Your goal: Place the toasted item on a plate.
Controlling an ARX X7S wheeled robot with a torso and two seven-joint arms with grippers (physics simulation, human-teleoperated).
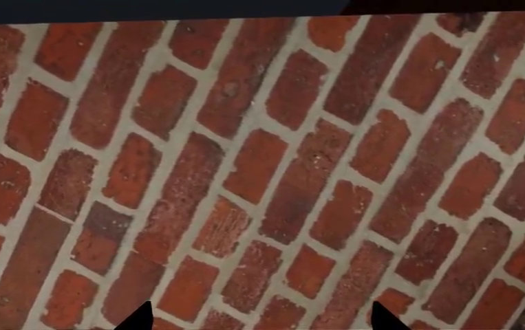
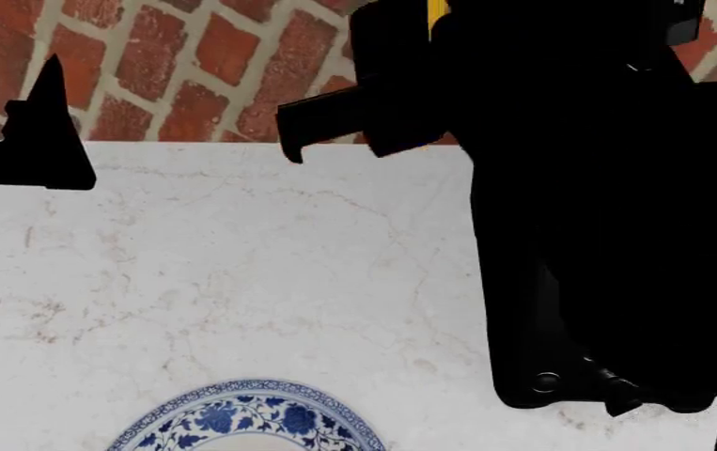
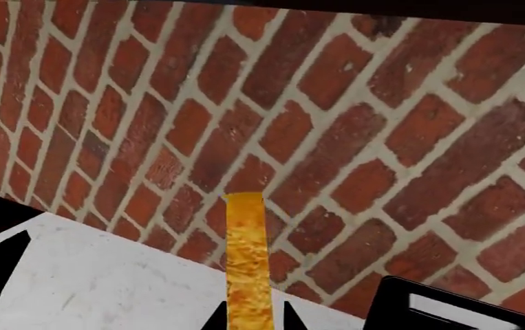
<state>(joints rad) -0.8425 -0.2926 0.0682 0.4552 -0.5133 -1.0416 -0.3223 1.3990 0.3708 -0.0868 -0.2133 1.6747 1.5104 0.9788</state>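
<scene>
Right tool [image 3: 246, 317] is pinching the toast [image 3: 246, 261] edge-on between its fingertips, holding it above the desk [image 2: 245, 272] in front of the brick wall [image 3: 354, 137]. Toast's long axis is running straight out from the fingertips toward the wall. Left tool [image 1: 257, 317] is facing the wall with its tips spread apart, gripping nothing. Plate [image 2: 252, 399] is sitting at the desk's near edge, its visible part carrying nothing. No writing is showing anywhere.

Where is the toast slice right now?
The thin golden-yellow toast slice is held edge-on in the right pincer, raised in front of the red brick wall; in the head view only a yellow sliver shows at top.
</scene>
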